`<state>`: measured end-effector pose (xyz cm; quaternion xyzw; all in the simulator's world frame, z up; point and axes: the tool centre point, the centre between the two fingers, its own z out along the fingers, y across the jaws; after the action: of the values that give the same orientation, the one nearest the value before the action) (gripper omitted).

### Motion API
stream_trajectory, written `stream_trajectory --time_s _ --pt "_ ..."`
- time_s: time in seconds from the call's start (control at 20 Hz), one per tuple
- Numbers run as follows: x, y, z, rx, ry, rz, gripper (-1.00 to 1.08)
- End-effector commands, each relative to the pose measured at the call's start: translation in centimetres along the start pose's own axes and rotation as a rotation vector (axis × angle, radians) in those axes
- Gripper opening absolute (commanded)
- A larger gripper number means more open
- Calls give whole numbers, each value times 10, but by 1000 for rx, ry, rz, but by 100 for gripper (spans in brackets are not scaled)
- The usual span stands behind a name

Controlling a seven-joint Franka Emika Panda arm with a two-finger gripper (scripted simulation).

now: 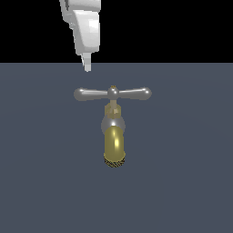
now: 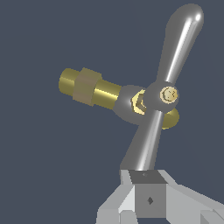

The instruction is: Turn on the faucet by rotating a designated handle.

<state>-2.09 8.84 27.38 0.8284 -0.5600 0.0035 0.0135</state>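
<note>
The faucet [image 1: 114, 143] stands on the dark floor, its brass-yellow spout curving toward the exterior camera under a silver collar. On top lies the handle [image 1: 113, 93], a silver crossbar with rounded bulbs at both ends. My white gripper [image 1: 87, 67] hangs just above and behind the bulb on the exterior view's left, apart from it, fingers together and holding nothing. In the wrist view the handle [image 2: 173, 65] runs away from my fingertips [image 2: 148, 199], which hide its near bulb. The brass faucet body [image 2: 94, 89] sticks out sideways behind it.
A flat dark blue-grey floor [image 1: 182, 182] spreads around the faucet, with black background above its far edge. No other objects show.
</note>
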Motion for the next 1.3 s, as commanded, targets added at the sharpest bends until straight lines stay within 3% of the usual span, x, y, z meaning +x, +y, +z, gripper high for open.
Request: stream_trajectory --time_s 0.0,0.6,1.25 --pt "-3 -9 13 3 -3 56 -100" --pt "-14 -36 63 13 -19 255 -100" --pt "-17 -42 74 15 -24 299 -100"
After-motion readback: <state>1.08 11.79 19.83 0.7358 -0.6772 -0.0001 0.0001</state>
